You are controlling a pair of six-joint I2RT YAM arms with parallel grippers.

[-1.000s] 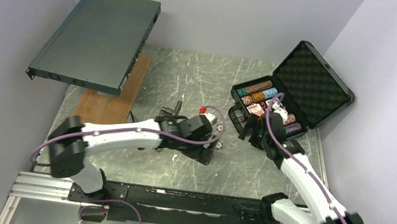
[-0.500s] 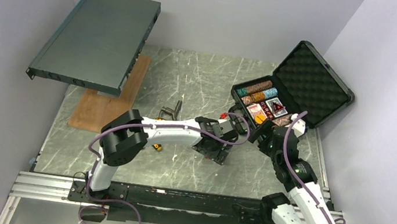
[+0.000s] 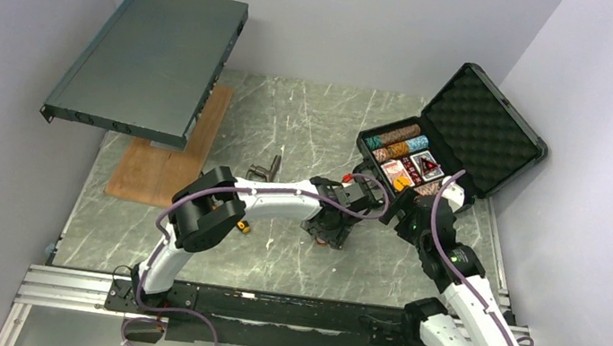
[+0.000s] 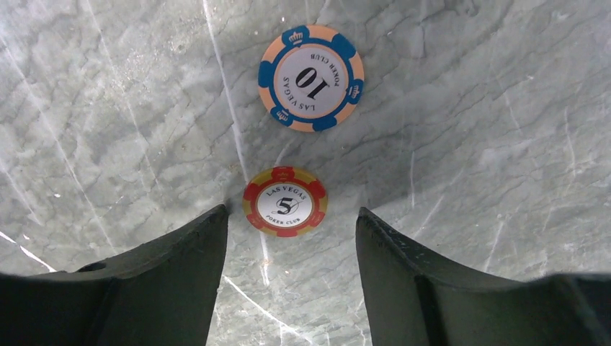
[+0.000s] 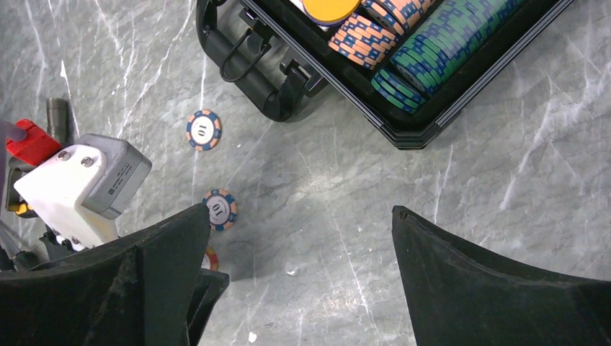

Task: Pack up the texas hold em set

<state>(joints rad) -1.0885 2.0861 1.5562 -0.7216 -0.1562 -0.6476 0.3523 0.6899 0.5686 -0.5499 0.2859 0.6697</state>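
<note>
Your left pincer has swung across the desk toward the case and is narrowing from wide open. It now straddles the red chip, jaws partly closed but clear of it, gripping nothing. A blue chip lies just beyond. Your right pincer has backed off the case and hangs wide open, empty. The case stands open at the far right. With chips loose on the desk, packing isn't finished.
</note>
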